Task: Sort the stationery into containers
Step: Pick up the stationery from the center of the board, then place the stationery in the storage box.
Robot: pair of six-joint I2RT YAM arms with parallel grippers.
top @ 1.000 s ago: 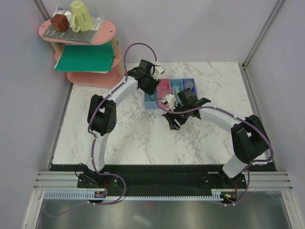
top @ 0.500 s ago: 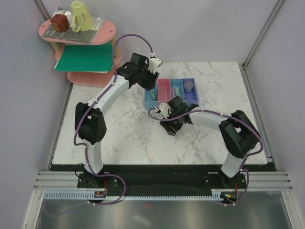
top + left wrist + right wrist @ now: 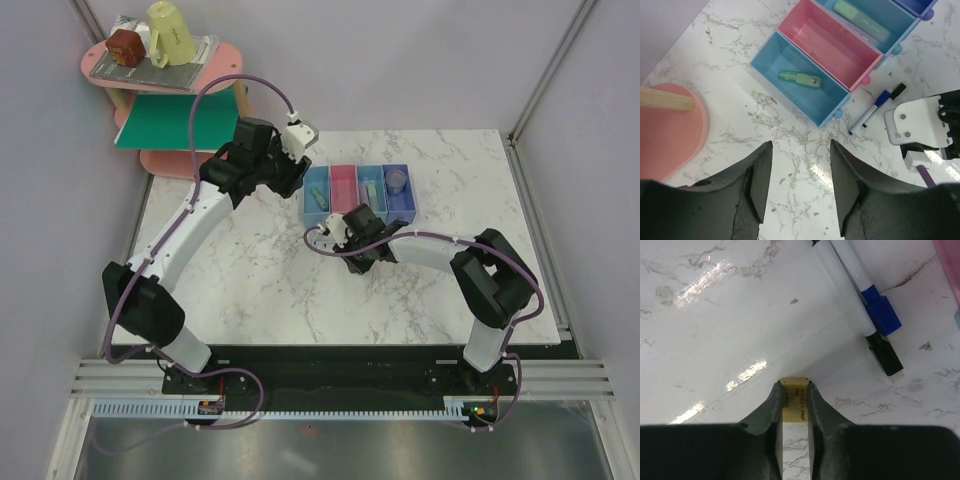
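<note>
The containers (image 3: 360, 190) are a joined row of bins on the marble table. In the left wrist view the near light blue bin (image 3: 790, 60) holds a small green item (image 3: 800, 78), the pink bin (image 3: 827, 42) is bare, and the following light blue bin holds a pale green bar (image 3: 862, 21). A bluish-grey roll (image 3: 397, 181) sits in the purple-blue bin. Two white markers lie side by side, one with a blue cap (image 3: 880, 310) and one with a black cap (image 3: 885, 356). My right gripper (image 3: 794, 386) is shut on a tiny tan block (image 3: 795, 396) at the table surface. My left gripper (image 3: 801, 145) hangs open and empty, left of the bins.
A pink tiered shelf (image 3: 190, 75) stands at the back left with a yellow cup (image 3: 172, 32) and a red-brown block (image 3: 126, 46) on top. Its base (image 3: 670, 130) lies close to my left gripper. Walls enclose the table on three sides.
My left arm has pulled back from over the bins toward the left. My right gripper has moved left and down and closed on the tan block.
</note>
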